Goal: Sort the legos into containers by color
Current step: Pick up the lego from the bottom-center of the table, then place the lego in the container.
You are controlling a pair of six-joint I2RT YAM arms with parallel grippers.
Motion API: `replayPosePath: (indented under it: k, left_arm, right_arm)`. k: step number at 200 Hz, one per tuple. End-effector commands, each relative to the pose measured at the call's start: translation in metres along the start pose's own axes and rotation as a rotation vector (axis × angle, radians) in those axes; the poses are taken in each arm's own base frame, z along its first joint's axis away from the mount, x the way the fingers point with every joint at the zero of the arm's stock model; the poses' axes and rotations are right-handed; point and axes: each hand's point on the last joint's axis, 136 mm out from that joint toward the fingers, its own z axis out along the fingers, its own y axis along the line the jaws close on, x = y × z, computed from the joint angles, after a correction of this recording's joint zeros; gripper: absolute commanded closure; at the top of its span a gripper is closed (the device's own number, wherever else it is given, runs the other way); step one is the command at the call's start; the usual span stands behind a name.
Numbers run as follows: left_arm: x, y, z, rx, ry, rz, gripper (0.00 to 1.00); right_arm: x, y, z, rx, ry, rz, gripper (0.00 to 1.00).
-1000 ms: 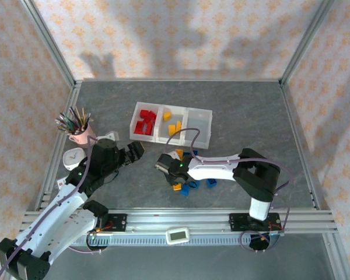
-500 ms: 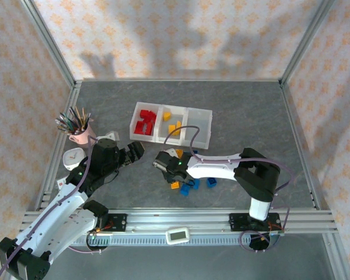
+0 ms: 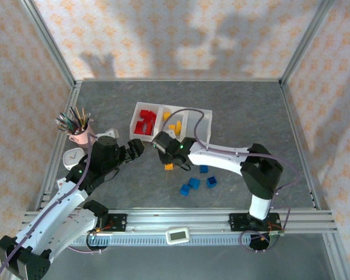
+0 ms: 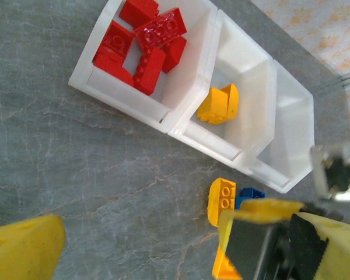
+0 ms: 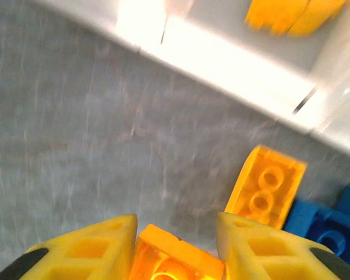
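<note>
Right claw clamped on orange brick, flat sides (light, rigid, probably slippery); left claw apart.

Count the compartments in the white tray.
3, joined in a row: the left compartment holding red bricks, the middle compartment holding yellow-orange bricks, and the right compartment with no bricks showing.

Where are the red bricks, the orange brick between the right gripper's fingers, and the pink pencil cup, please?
red bricks (image 4: 157,32), left wrist view, pile's top brick
held orange brick (image 5: 175,262), right wrist view, studded top face
pink cup (image 3: 79,136), top external view, outer wall
</note>
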Motion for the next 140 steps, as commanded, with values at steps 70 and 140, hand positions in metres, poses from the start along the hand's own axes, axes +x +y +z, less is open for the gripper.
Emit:
replayPosePath:
  k: [70, 140]
  left_arm:
    - [-0.042, -0.035, 0.012, 0.058, -0.101, 0.015, 0.01]
    - [-0.042, -0.035, 0.021, 0.04, -0.086, 0.03, 0.01]
  right_arm:
    - [-0.148, -0.066, 0.03, 0.15, -0.233, 0.096, 0.61]
    - [-0.18, -0.064, 0.04, 0.15, -0.267, 0.091, 0.44]
